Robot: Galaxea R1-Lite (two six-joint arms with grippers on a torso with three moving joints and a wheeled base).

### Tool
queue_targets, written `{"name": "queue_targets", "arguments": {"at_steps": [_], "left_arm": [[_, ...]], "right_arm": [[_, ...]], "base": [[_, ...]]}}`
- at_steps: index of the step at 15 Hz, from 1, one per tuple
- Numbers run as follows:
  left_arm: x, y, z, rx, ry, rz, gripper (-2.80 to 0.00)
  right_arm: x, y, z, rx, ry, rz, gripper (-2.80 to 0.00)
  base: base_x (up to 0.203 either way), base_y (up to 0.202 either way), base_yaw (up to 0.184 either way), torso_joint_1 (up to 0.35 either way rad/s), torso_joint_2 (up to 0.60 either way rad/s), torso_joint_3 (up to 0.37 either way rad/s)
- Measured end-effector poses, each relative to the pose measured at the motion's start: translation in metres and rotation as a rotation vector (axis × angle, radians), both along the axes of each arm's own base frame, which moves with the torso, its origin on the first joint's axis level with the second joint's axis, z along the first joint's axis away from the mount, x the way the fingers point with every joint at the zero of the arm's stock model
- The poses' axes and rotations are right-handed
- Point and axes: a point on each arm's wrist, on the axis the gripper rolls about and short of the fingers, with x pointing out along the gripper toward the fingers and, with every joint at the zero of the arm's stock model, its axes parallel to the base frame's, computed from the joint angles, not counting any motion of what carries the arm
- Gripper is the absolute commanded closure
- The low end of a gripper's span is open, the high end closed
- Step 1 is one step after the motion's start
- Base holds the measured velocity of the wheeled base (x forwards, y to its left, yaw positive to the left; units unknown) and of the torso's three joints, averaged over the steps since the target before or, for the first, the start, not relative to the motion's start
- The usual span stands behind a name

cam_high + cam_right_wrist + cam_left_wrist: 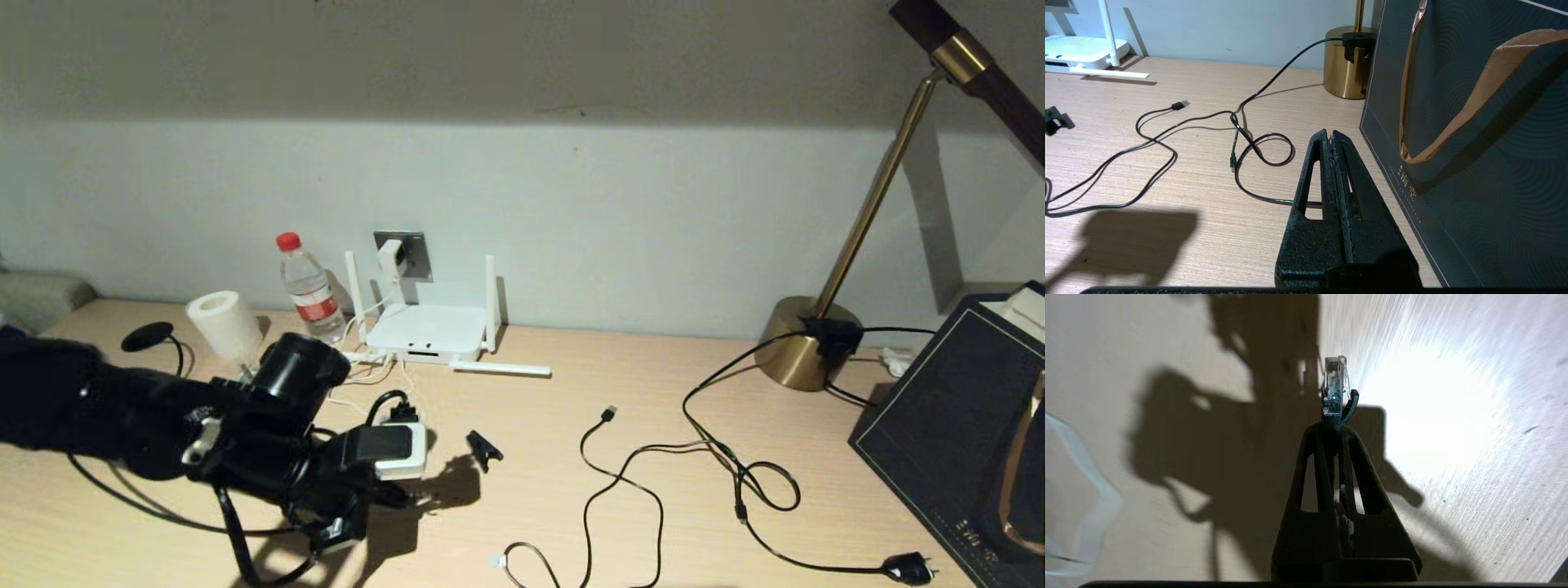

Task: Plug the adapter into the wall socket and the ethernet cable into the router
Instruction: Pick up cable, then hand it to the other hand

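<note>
The adapter (391, 258) already sits in the socket (406, 252), upper centre-left, so we are on the cable step. Our left gripper (1336, 424), lower left, pinches the ethernet cable (1335, 386) by its connector. Next it must line up with the router (424, 333). Our right gripper (1332, 136) idles, jaws pressed together.

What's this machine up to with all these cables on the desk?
It is wiring up a router. The white adapter already sits in the wall socket behind it. The left end effector is shut on the ethernet cable, its clear connector poking out past the fingertips, held low over the desk in front of the router and not yet plugged in. The right end effector idles, shut, near a dark bag.
</note>
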Motion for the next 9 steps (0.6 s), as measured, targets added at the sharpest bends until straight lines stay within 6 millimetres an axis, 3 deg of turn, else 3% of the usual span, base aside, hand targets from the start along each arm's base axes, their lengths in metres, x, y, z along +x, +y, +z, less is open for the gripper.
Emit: {"name": "queue_targets", "arguments": {"at_steps": [2, 6, 9], "left_arm": [[-0.011, -0.003, 0.035, -0.017, -0.104, -0.128, 0.00], [-0.028, -0.004, 0.099, -0.044, -0.302, -0.158, 0.00], [-0.035, -0.005, 0.112, -0.065, -0.360, -0.142, 0.00]], "right_arm": [[0.000, 0.000, 0.000, 0.000, 0.000, 0.000, 0.00], [0.000, 0.000, 0.000, -0.011, 0.000, 0.001, 0.00], [0.000, 0.000, 0.000, -0.018, -0.001, 0.001, 0.00]], "base": [[0.000, 0.000, 0.000, 0.000, 0.00, 0.000], [0.000, 0.000, 0.000, 0.000, 0.00, 0.000], [0.000, 0.000, 0.000, 0.000, 0.00, 0.000]]}}
